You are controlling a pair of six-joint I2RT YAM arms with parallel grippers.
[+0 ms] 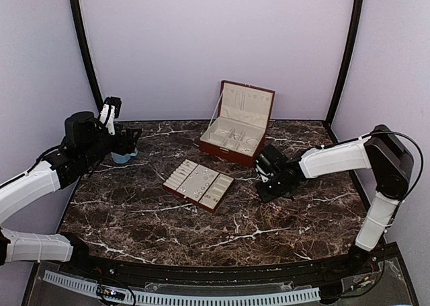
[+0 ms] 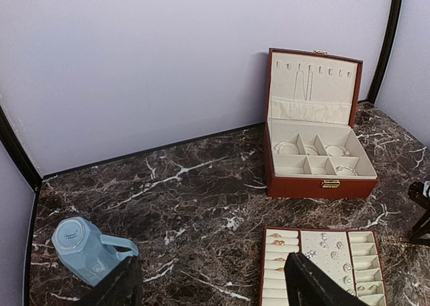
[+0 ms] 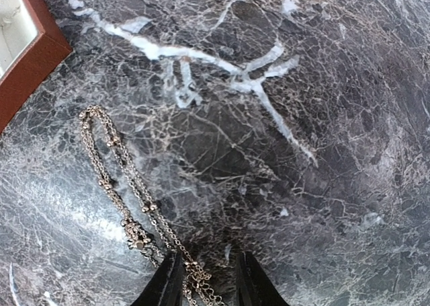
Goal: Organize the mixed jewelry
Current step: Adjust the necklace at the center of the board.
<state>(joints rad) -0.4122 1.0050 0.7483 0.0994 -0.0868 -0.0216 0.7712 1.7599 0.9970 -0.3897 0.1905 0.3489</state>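
Left gripper (image 2: 211, 262): spread wide, holding nothing, hanging above the table's (image 3: 302, 118) far left corner.
Right gripper (image 3: 209, 259): fingers down at the marble with a narrow gap between them, not closed on anything.
Chain (image 3: 136, 237): a thin beaded chain lying doubled on the marble; its near end lies between the right fingers, against the left one.
Rings (image 2: 276, 242): small gold ones tucked in the tray's left-hand slots.
Studs (image 2: 329, 247): tiny bright specks on the tray's middle panel.
Tray (image 2: 263, 279): flat, cream-lined, in front of the box.
Box (image 2: 316, 185): red-brown, lid up, brass clasp on the front, bracelets in the cream compartments.
Cup (image 2: 84, 249): pale blue, upside down beside the left finger.
Writing: a small mark printed on the cup's base, too small to read.
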